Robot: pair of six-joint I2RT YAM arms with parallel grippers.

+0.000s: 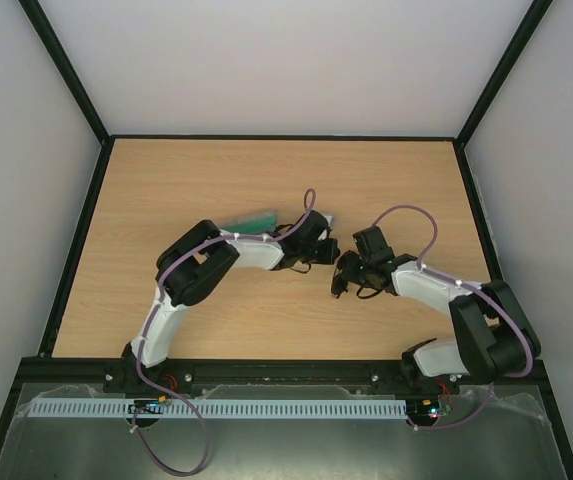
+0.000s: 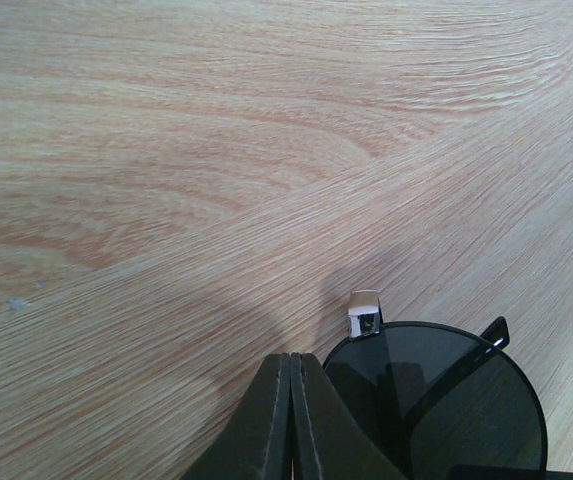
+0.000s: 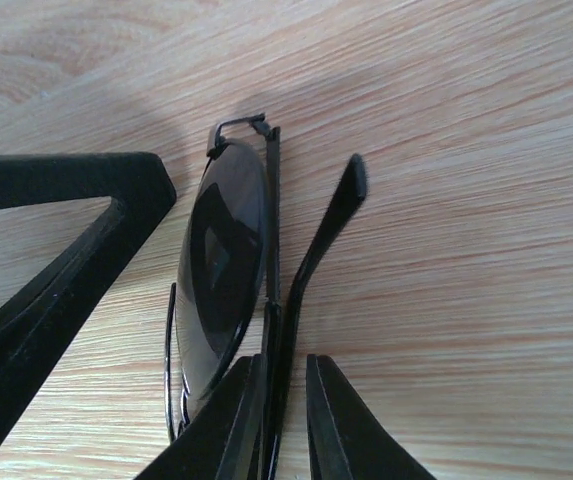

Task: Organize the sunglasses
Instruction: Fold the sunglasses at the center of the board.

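Note:
The sunglasses (image 1: 333, 260) are small, with round dark lenses and a thin dark wire frame. They sit between my two grippers at the middle of the table. In the right wrist view one lens (image 3: 221, 270) stands on edge, and both slim temple arms run back between my right gripper (image 3: 286, 360) fingers. The arms lie against the left finger, with a narrow gap to the right finger. My left gripper (image 2: 291, 365) is shut, and nothing shows between its tips. A lens (image 2: 436, 400) lies against the side of its right finger. In the top view the left gripper (image 1: 322, 254) and right gripper (image 1: 342, 280) nearly meet.
A grey case with green lining (image 1: 251, 219) lies behind the left arm and is partly hidden by it. A pale scrap, perhaps cloth (image 1: 323, 217), shows just beyond the left wrist. The left gripper's finger (image 3: 66, 250) stands close beside the lens. Black rails edge the wooden table (image 1: 166, 180).

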